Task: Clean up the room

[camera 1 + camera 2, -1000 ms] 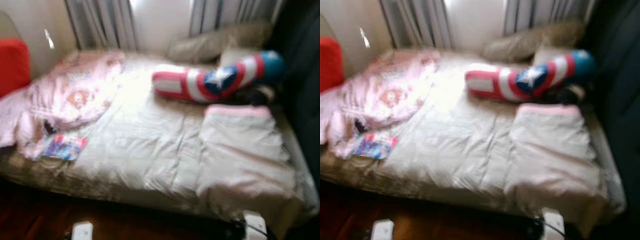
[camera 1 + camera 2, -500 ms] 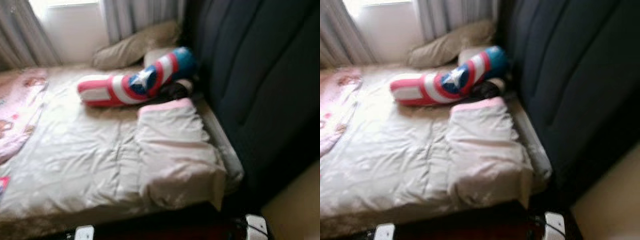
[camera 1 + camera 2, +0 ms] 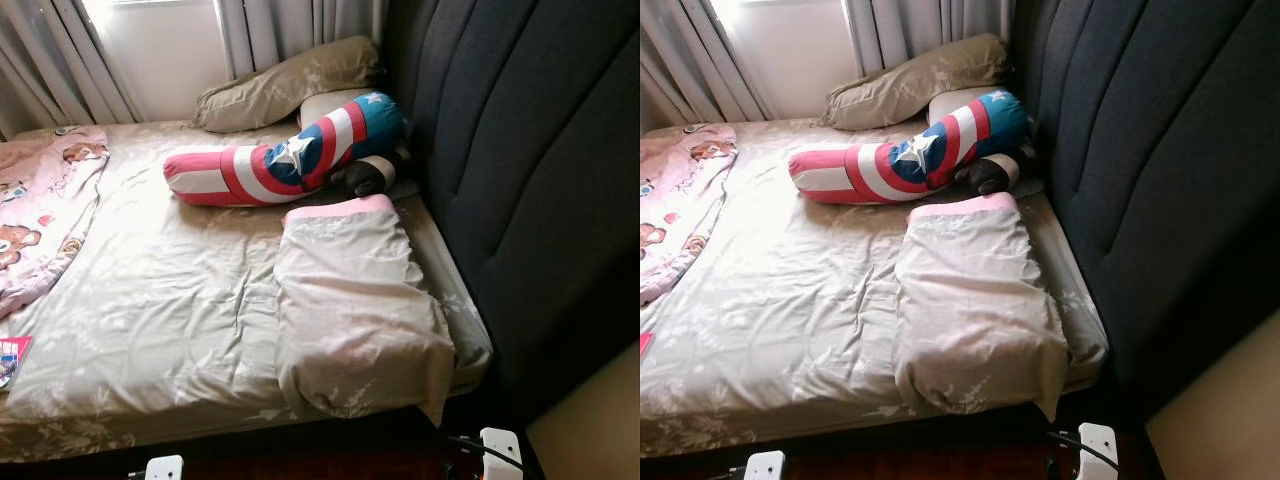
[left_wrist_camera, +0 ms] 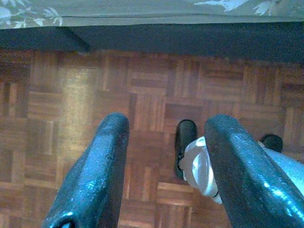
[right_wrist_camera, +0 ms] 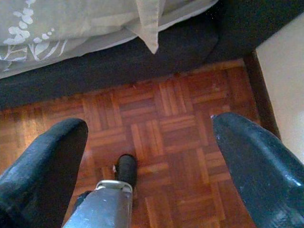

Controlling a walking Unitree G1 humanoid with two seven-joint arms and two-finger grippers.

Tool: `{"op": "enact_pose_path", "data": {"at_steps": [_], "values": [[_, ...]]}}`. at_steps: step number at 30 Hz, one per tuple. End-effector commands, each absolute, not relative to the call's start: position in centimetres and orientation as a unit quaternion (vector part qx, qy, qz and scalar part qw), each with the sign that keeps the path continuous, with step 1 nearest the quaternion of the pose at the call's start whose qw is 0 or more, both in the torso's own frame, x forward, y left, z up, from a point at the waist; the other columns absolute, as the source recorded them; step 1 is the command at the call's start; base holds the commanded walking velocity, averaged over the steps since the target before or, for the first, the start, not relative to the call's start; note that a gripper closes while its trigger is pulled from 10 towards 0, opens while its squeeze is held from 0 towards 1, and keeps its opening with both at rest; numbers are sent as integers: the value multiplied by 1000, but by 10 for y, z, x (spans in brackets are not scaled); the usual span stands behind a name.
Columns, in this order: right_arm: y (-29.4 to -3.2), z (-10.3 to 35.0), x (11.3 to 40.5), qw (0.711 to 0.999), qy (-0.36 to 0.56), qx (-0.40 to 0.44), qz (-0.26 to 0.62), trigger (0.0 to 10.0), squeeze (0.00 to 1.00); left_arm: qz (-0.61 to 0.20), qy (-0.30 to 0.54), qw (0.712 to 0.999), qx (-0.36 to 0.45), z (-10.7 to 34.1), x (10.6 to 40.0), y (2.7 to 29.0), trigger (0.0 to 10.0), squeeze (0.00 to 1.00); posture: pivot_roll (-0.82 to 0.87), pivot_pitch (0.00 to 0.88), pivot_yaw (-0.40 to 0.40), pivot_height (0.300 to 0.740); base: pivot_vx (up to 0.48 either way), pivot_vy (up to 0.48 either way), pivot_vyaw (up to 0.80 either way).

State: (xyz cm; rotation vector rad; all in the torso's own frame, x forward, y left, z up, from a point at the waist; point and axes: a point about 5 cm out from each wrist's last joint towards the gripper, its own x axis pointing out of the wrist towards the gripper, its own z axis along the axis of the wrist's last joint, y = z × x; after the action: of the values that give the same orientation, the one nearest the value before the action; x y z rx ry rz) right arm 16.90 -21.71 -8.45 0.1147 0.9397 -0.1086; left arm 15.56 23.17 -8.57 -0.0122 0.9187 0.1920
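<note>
Bed with beige leaf-print sheet, dark padded headboard along its right side. Long bolster in red, white, blue rings with white star lies across bed's far end, near beige pillow. Folded beige blanket with pink edge beside headboard. Pink teddy-print quilt at left. No readable writing. Left gripper and right gripper hang over parquet floor, fingers spread, holding nothing.
</note>
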Motion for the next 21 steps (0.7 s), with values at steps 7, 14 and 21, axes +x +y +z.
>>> {"op": "enact_pose_path", "data": {"at_steps": [7, 14, 21], "values": [[-218, -83, 171, 892, 446, 58, -56, 10000, 0, 102, 454, 885, -8, -88, 148, 234, 10000, 0, 97, 0, -12, 740, 0, 0, 457], [-218, -83, 172, 892, 445, 58, -58, 10000, 0, 104, 453, 885, -13, -89, 148, 233, 10000, 0, 96, 0, -16, 740, 0, 0, 0], [-219, -82, 173, 892, 445, 54, -55, 10000, 0, 105, 452, 886, -18, -89, 149, 232, 10000, 0, 97, 0, -26, 740, 0, 0, 0]]}}
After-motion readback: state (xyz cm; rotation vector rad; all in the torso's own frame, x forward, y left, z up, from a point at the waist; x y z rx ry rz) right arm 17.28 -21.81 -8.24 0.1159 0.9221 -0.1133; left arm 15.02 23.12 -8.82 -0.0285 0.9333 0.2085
